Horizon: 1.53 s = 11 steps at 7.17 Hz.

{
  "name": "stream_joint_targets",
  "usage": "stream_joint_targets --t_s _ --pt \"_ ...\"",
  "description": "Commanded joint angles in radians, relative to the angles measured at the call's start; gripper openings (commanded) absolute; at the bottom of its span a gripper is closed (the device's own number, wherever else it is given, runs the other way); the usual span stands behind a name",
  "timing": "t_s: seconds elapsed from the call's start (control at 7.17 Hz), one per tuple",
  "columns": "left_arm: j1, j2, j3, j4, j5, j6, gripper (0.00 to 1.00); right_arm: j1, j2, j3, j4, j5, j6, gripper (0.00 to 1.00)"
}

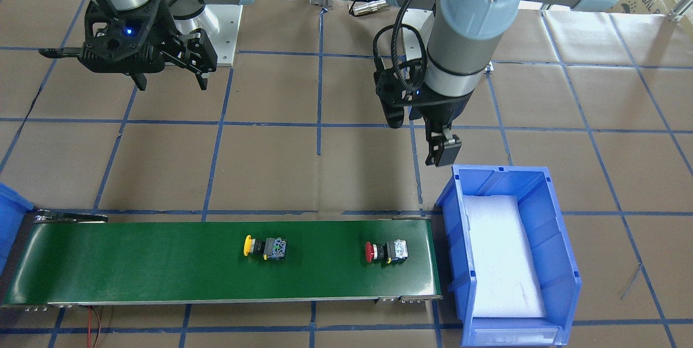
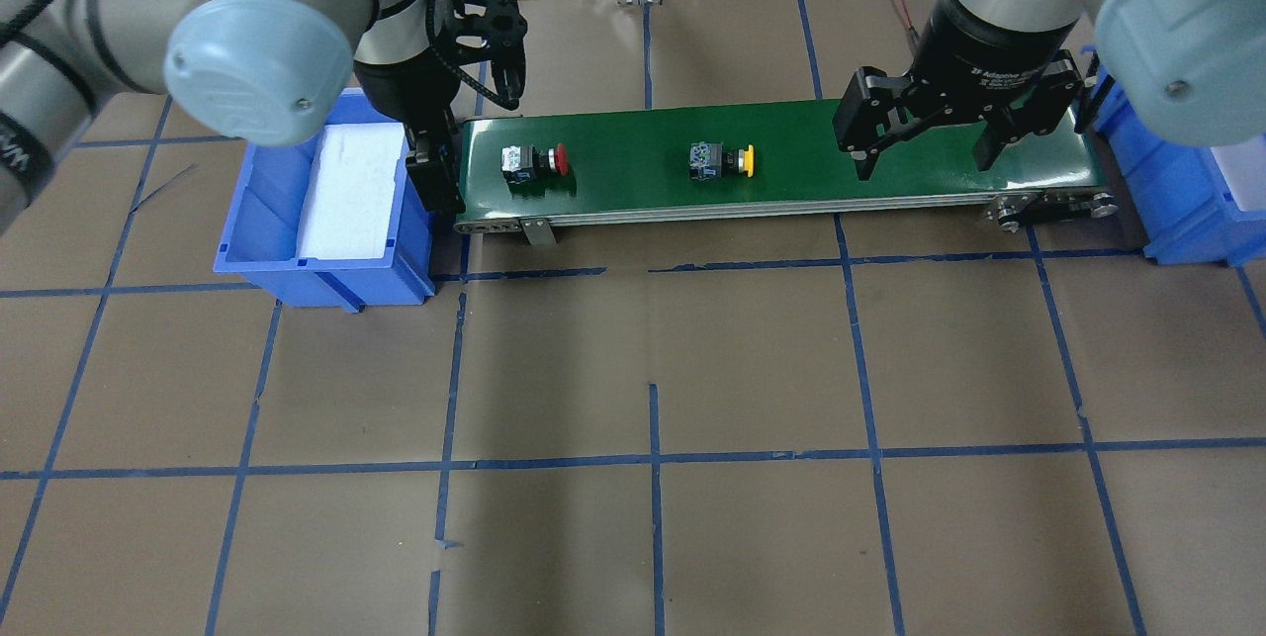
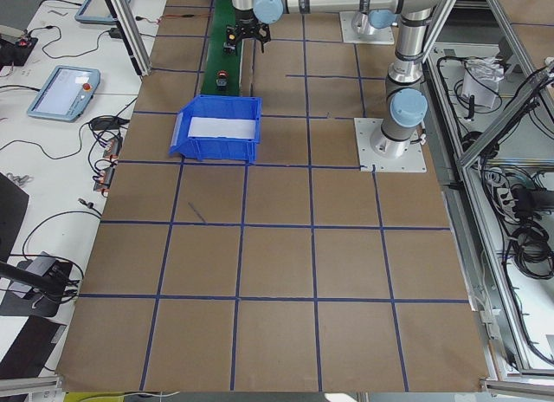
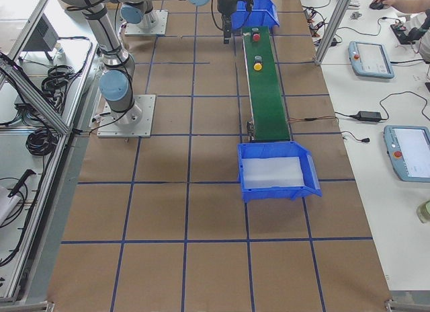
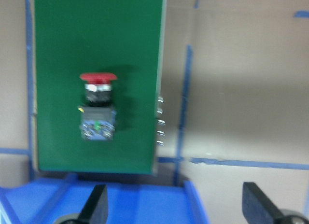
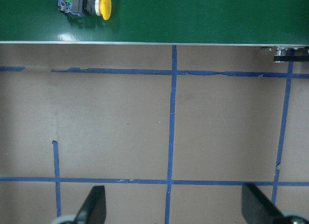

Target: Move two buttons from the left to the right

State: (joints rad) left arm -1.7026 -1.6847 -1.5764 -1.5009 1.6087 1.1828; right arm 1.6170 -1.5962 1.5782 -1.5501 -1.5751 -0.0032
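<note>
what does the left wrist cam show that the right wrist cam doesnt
Only the left wrist view: the red button lying on its side, with the rim of the blue bin along the bottom edge.

Only the right wrist view: the yellow button, on its side in the top left corner.

Both: the green belt, the brown table with blue tape lines, and two spread fingertips at the bottom edge, from the left claw in one and the right claw in the other.

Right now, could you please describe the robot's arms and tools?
Both arms are silver-grey tubes with pale-blue round joint caps. The black two-finger left tool carries a looping black cable; the black right tool shows a small blue light.
</note>
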Motion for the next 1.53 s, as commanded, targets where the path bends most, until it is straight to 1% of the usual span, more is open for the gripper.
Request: stream_joint_targets --t_s 0.0,0.14,0.28,0.42,0.7,0.84,1.12,1.25,1.39 --pt "0.045 0.182 -0.147 -0.055 0.005 -0.348 0.98 0.000 -0.001 -0.001 -0.013 0.006 -0.058 1.00" --pt "0.070 0.183 -0.120 -0.052 -0.010 -0.487 0.98 -0.003 -0.001 -0.001 -0.011 0.009 -0.046 1.00" --pt "0.072 0.156 -0.053 -0.056 0.003 -0.719 1.00 -0.009 0.001 -0.027 -0.019 0.009 -0.046 1.00" --pt "0.072 0.139 -0.004 -0.073 0.005 -0.911 1.00 -0.029 0.004 -0.035 -0.013 0.006 -0.046 1.00" --pt "0.070 0.128 0.009 -0.058 -0.009 -1.163 1.00 -0.051 0.033 -0.044 -0.016 0.003 -0.058 1.00" --pt "0.070 0.128 0.009 -0.058 -0.007 -1.196 1.00 -0.058 0.038 -0.050 -0.013 -0.006 -0.057 1.00" --pt "0.069 0.111 -0.002 0.022 -0.012 -1.200 1.00 -0.058 0.039 -0.049 -0.004 -0.005 -0.061 1.00" --pt "0.069 0.108 -0.001 0.022 -0.012 -1.198 1.00 -0.057 0.050 -0.050 -0.010 0.010 -0.066 1.00" --pt "0.069 0.106 0.002 0.024 -0.012 -1.198 1.00 -0.054 0.077 -0.041 0.017 0.009 -0.110 1.00"
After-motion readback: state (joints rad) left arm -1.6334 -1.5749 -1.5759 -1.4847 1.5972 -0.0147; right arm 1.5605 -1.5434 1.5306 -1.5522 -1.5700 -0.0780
